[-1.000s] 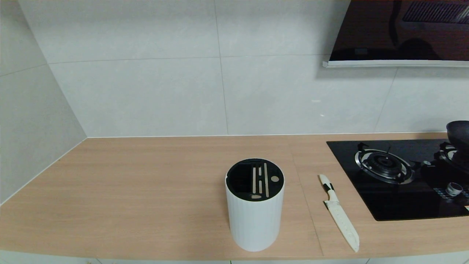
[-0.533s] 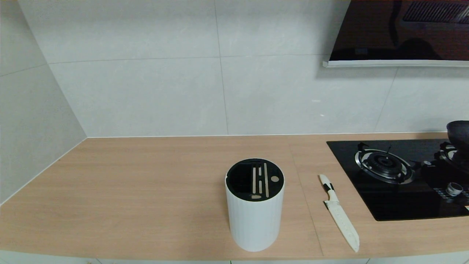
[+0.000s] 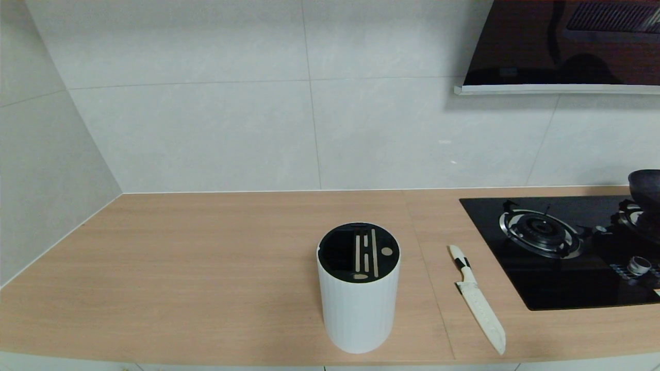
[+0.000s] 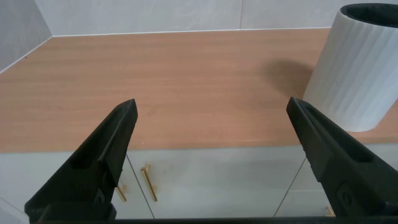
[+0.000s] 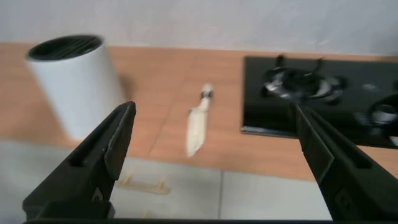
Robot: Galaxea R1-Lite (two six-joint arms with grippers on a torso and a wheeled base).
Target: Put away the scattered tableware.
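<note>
Head view: the knife (image 3: 477,299) lies flat on the counter (image 3: 206,268) close to the near edge. It sits between the white slotted holder (image 3: 359,299) on its left and the black stove (image 3: 562,252) on its right, touching neither. Its long axis runs near to far, with the handle at the far end and the blade tip near, slanted a little right. The right gripper (image 5: 212,107) has its fingers spread wide and empty. It hangs off the counter's near edge with the knife ahead of it. The left gripper (image 4: 211,104), likewise spread and empty, faces bare counter left of the holder. The right arm looks nearer, and reaching the handle probably means passing over the blade.
</note>
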